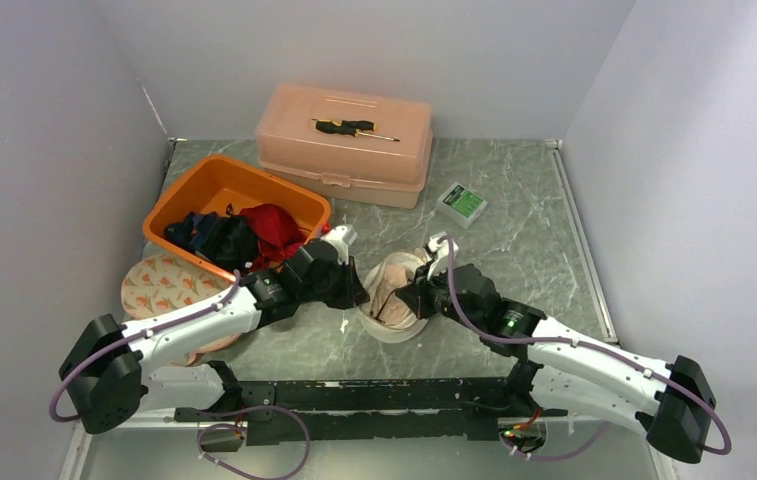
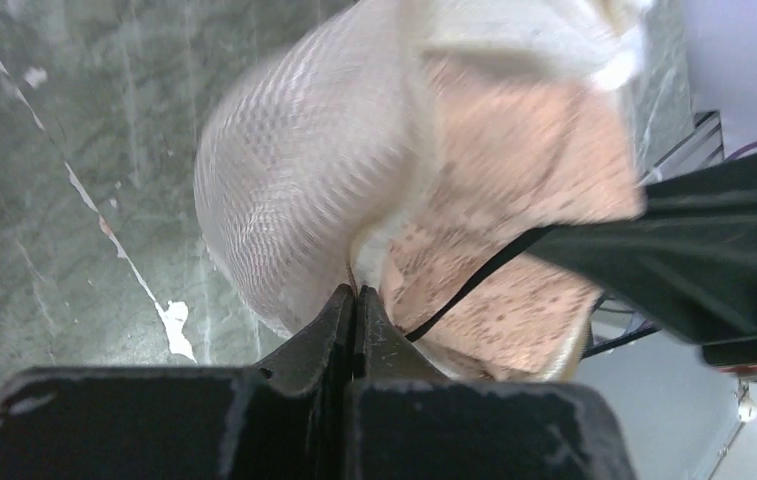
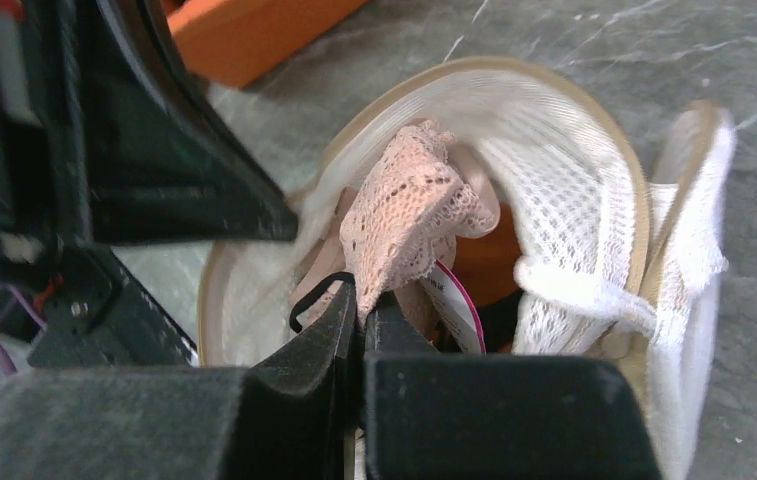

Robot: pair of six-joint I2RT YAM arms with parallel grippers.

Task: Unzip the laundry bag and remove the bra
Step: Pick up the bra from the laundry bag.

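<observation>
The white mesh laundry bag lies open in the middle of the table, its round rim gaping. It also shows in the right wrist view and the left wrist view. A pink lace bra sticks out of the opening; it shows as peach fabric in the left wrist view. My left gripper is shut on the bag's white rim at its left side. My right gripper is shut on the bra's lace, at the bag's right side.
An orange basket with dark and red clothes stands at the back left. A pink plastic box with a screwdriver on its lid stands behind. A small green-and-white box lies at the right. A patterned round item lies under the left arm.
</observation>
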